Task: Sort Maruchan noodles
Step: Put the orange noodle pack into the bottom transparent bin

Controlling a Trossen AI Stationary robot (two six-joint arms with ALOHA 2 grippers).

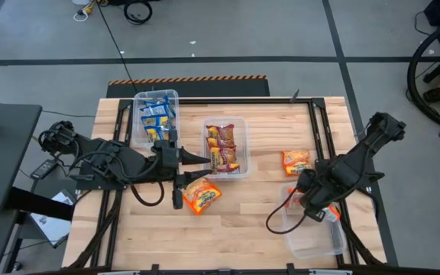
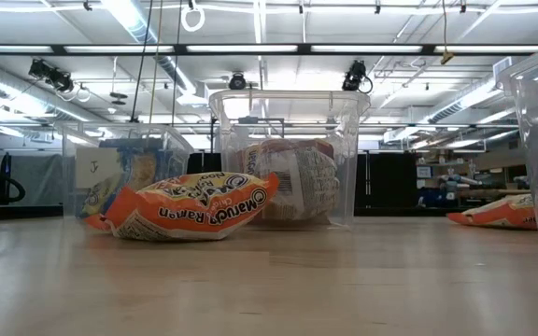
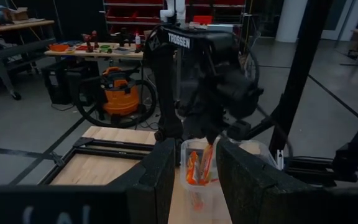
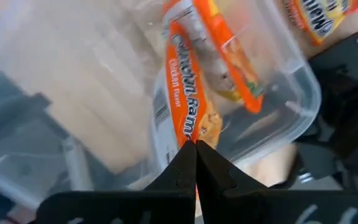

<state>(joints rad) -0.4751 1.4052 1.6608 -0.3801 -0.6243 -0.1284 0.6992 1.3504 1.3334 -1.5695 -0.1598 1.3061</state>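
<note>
The right gripper (image 4: 194, 149), pinched shut on an orange chicken ramen packet (image 4: 188, 99), dangles it over the clear bin (image 4: 303, 93) for sorting, while the left gripper (image 1: 193, 159) waits part-open and empty near the middle bin (image 1: 243, 145).

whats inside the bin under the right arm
One orange packet, pinched at its edge by the right gripper, hangs inside the clear bin. A second orange packet shows beside it. The arm covers part of the bin from above.
</note>
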